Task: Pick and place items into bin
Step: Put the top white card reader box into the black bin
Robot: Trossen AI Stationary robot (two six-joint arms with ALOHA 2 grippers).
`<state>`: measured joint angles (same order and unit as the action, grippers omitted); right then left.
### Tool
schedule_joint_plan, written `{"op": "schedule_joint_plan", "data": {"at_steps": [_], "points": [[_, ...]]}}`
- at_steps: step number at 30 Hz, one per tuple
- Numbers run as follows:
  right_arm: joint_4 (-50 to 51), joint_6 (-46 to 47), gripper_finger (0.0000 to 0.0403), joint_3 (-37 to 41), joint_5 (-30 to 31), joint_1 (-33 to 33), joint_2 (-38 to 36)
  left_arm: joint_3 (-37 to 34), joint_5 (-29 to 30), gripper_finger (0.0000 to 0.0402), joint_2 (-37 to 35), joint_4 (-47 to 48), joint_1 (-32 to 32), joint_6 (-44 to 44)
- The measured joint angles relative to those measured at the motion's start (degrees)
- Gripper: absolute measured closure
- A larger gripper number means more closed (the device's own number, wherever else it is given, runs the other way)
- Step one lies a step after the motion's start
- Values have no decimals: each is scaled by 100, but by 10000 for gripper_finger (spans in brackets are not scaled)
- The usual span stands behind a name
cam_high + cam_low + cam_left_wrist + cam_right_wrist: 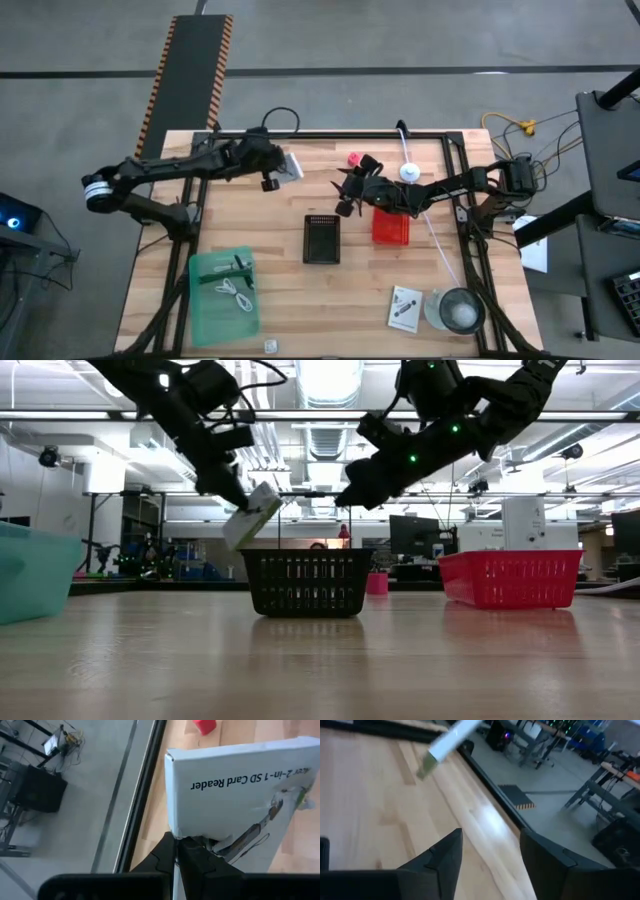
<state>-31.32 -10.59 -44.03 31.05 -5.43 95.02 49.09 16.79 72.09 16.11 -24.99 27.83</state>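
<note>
One white printed card-reader box point(235, 785) is pinched in the left gripper point(177, 845), lifted over the far counter point(290, 290) for carrying to a bin, while the right gripper point(487, 855) hovers spread, empty.

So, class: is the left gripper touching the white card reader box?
Touching. The left wrist view shows the left gripper pinched shut on the edge of the white card reader box, which is lifted off the table.

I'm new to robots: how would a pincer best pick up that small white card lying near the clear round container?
The white printed card lies flat on the table, so probably come straight down from above and pinch across its narrower width, on the side away from the round clear container beside it.
</note>
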Motion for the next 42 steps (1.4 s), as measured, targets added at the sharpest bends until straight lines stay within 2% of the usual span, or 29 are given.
{"op": "schedule_joint_plan", "data": {"at_steps": [8, 14, 18, 23, 28, 42], "points": [[-540, -30, 154, -9, 1, -11, 0, -11, 15, 401, 184, -510, -1, 138], [-890, 207, 132, -9, -7, -22, 0, -12, -23, 401, 184, -1446, 93, -185], [-1304, 383, 132, -9, -81, -27, 0, -12, -227, 401, 233, -1982, 170, -201], [-1689, 128, 132, -51, -617, -35, 0, -26, -517, 401, 489, -2926, 347, -237], [-1758, 121, 134, -68, -565, -56, 0, -25, -474, 401, 814, -3504, 408, -195], [-1752, 286, 179, -68, -512, -234, 0, -25, -532, 401, 984, -3756, 453, -46]]}}
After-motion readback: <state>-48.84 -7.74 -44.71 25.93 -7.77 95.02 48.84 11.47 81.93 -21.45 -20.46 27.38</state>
